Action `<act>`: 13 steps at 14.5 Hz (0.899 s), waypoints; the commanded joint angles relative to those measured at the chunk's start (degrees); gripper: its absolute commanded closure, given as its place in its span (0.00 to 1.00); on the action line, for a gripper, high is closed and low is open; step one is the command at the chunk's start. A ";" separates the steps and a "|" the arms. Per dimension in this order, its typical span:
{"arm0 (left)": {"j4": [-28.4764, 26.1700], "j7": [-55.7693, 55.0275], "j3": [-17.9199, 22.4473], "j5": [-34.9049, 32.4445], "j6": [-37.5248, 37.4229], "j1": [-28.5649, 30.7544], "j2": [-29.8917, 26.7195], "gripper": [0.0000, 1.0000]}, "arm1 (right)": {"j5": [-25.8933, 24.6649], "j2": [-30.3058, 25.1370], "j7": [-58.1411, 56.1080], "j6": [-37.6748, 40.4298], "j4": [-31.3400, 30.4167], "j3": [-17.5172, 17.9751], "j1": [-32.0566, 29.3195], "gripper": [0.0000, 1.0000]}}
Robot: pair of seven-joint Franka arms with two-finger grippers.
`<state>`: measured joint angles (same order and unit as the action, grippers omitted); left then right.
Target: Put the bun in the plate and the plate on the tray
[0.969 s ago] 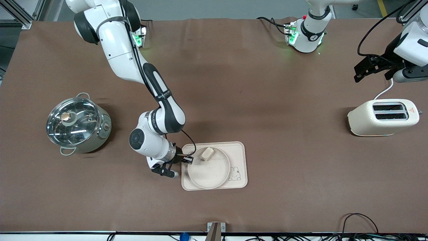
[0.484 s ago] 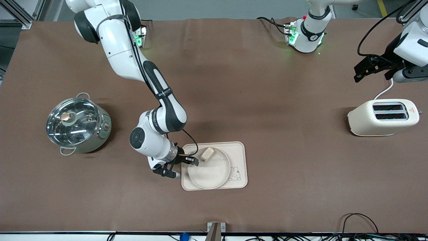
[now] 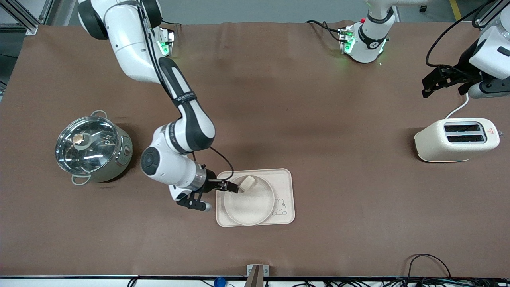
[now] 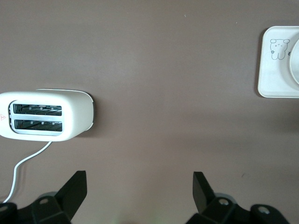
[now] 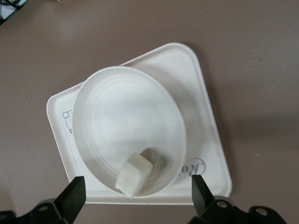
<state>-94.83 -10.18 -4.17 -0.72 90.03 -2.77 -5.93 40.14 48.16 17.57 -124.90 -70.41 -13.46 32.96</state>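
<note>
The cream-white bun (image 3: 247, 183) lies in the round plate (image 3: 249, 205), against its rim on the side farther from the front camera. The plate stands on the cream rabbit tray (image 3: 285, 179). My right gripper (image 3: 213, 195) is open and empty, over the tray's edge toward the right arm's end. The right wrist view shows the bun (image 5: 135, 173) in the plate (image 5: 121, 116) on the tray (image 5: 205, 121), with my right gripper (image 5: 138, 196) apart from them. My left gripper (image 3: 434, 83) waits open (image 4: 140, 191) over the table near the toaster.
A cream toaster (image 3: 456, 139) stands at the left arm's end, with its cord; it also shows in the left wrist view (image 4: 46, 114). A steel pot with a glass lid (image 3: 92, 149) stands at the right arm's end. The tray's corner (image 4: 275, 60) shows in the left wrist view.
My right arm has risen and the gripper has tilted, staying open by the plate's rim. Bun, plate and tray have not moved. The left arm is still.
</note>
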 commanded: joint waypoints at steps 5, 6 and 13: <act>0.34 0.42 -0.13 0.20 -0.55 -0.13 -0.14 0.00 | -3.22 -14.21 -6.38 24.57 -2.36 -14.20 -1.06 0.00; 0.34 0.42 -0.13 0.20 -0.55 -0.13 -0.14 0.00 | -3.58 -16.24 -8.32 28.88 -2.28 -16.92 -1.32 0.00; 0.34 0.42 -0.31 0.37 -1.08 -0.30 -0.31 0.00 | -20.16 -31.09 -17.29 46.93 -2.45 -22.75 -2.81 0.00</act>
<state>-94.92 -10.18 -4.36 -0.72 89.95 -3.05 -5.93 25.79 22.12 2.14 -79.56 -70.19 -37.63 30.00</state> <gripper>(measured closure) 0.000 0.000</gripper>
